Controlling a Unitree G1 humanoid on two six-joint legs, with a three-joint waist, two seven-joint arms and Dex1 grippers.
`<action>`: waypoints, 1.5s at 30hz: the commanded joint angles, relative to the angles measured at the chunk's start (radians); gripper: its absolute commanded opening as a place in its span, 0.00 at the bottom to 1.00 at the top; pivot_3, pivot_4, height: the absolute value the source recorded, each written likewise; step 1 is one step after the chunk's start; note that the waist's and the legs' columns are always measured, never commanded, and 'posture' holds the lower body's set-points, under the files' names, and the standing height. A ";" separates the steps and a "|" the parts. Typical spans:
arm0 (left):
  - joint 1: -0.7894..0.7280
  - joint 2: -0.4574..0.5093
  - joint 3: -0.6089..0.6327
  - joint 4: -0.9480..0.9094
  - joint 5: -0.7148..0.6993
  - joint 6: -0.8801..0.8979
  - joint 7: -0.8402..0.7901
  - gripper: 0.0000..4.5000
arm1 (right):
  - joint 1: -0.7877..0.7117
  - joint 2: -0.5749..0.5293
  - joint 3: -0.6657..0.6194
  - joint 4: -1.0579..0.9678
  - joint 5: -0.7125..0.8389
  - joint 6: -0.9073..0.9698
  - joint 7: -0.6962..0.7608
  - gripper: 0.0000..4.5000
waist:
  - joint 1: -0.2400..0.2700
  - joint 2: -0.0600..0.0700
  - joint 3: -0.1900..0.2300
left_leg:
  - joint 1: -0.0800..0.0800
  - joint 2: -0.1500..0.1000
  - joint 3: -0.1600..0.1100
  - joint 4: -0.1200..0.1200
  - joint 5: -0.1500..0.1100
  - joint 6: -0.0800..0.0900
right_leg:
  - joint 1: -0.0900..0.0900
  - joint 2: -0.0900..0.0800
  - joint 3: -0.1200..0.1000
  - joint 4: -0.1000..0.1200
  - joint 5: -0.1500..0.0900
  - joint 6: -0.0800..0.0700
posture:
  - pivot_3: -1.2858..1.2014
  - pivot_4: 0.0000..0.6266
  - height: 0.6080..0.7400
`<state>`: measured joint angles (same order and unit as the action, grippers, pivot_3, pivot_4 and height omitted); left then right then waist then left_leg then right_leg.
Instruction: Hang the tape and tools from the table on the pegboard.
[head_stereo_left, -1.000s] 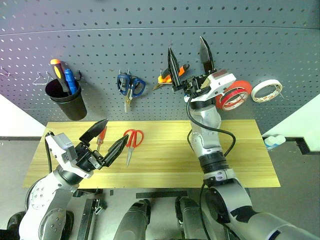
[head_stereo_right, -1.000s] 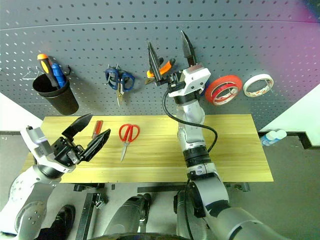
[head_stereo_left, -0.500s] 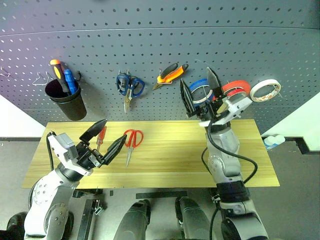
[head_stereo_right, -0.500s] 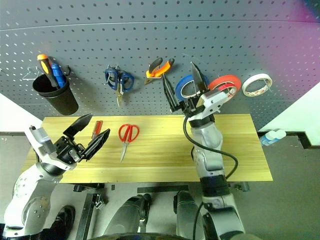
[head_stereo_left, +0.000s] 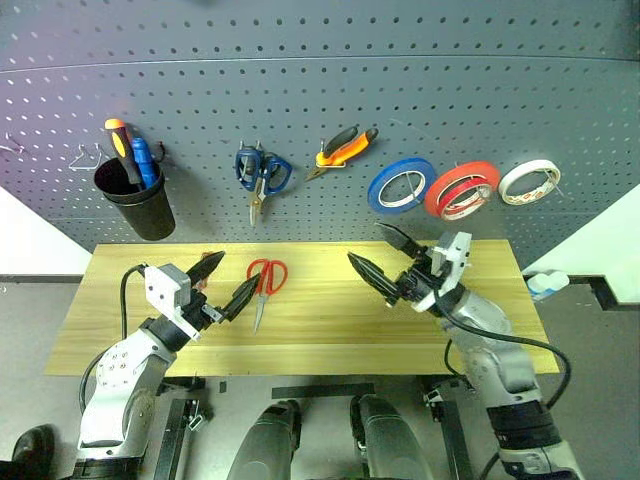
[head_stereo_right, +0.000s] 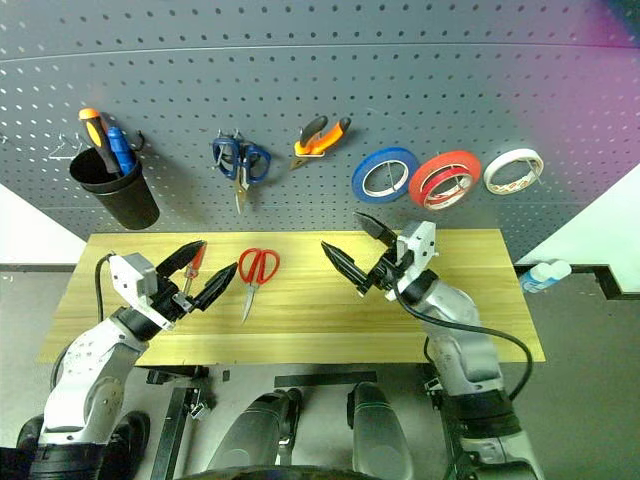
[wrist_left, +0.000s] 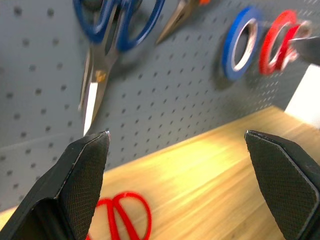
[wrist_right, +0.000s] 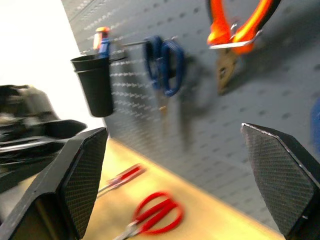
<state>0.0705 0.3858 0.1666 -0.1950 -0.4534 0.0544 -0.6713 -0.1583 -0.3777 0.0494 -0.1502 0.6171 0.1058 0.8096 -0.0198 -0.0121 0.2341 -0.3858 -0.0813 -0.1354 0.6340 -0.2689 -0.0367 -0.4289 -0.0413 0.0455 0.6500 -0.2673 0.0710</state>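
The orange-and-black pliers (head_stereo_left: 343, 147) hang on the dark grey pegboard (head_stereo_left: 320, 90). The thin red tape (head_stereo_left: 470, 200) hangs there too, overlapping a larger red-orange roll (head_stereo_left: 447, 190). On the wooden table (head_stereo_left: 330, 330) lie the red-handled scissors (head_stereo_left: 264, 280) and the red-handled screwdriver (head_stereo_left: 203, 270). My left gripper (head_stereo_left: 240, 267) is open and empty. It hovers well above the table between the screwdriver and the scissors and partly covers the screwdriver. My right gripper (head_stereo_left: 365, 243) is open and empty above the table's middle, pointing left toward the scissors.
Blue-handled scissors (head_stereo_left: 261, 172), a blue tape roll (head_stereo_left: 400, 187) and a white roll (head_stereo_left: 529, 181) hang on the pegboard. A black cup (head_stereo_left: 135, 200) holding two screwdrivers hangs at the left. A white bottle (head_stereo_left: 548, 282) lies beyond the table's right end.
My right gripper has dropped from the hanging pliers to a height well above the table and turned to point left. My left gripper has moved forward and lower, toward the screwdriver and scissors.
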 joint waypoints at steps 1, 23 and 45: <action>-0.002 0.004 -0.028 0.054 0.058 -0.003 0.013 1.00 | 0.011 -0.035 -0.024 -0.081 0.063 0.035 0.091 0.99 | -0.001 0.000 0.000 | 0.000 0.000 0.000 0.000 0.000 0.000 | 0.000 0.000 0.000 0.000 0.000 0.000 | 0.49 0.29 1.00; -0.203 -0.037 -0.245 -0.038 0.339 0.841 0.408 1.00 | 0.056 -0.067 0.035 -0.075 -0.146 -0.065 0.197 0.99 | 0.001 -0.003 -0.002 | -0.002 0.000 0.000 0.012 -0.002 0.003 | 0.003 0.000 -0.001 0.003 0.002 0.003 | 0.48 0.34 1.00; -0.312 -0.120 -0.215 0.147 0.419 0.879 0.551 1.00 | 0.055 -0.074 -0.001 -0.143 -0.059 -0.017 0.220 0.99 | -0.025 -0.003 -0.002 | -0.002 0.000 0.000 0.014 -0.003 0.004 | 0.003 0.000 -0.001 0.004 0.002 0.004 | 0.47 0.36 1.00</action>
<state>-0.2286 0.2679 -0.0634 -0.0533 -0.0424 0.9433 -0.1282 -0.0948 -0.4588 0.0513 -0.2726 0.5592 0.1005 1.0351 -0.0444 -0.0155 0.2322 -0.3879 -0.0815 -0.1351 0.6477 -0.2715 -0.0329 -0.4259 -0.0414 0.0445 0.6540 -0.2649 0.0751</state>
